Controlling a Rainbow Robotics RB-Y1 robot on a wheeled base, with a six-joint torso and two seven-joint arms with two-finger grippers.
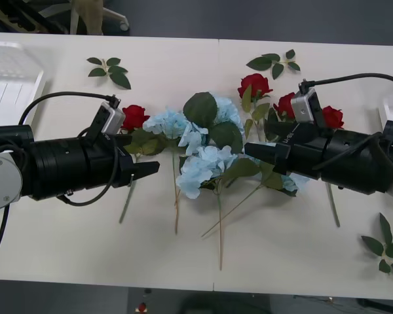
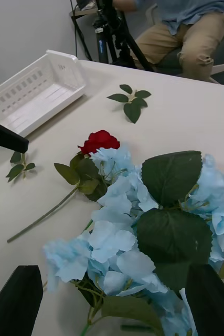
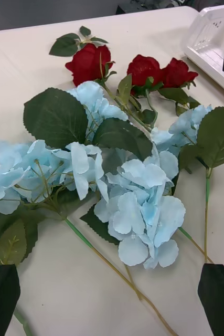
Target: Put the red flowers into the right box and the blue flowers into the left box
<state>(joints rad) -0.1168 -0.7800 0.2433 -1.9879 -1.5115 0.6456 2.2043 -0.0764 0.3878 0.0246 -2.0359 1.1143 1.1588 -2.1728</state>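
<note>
Unsorted blue flowers and red flowers heaped mid-bench, left box at far-left edge; left gripper and right gripper flank them, jaws spread empty, seemingly poised to pick.

Black cylindrical forearms, looping black cables, grey wrist cameras

Loose leaf sprigs on white table; seated person beyond.
</note>
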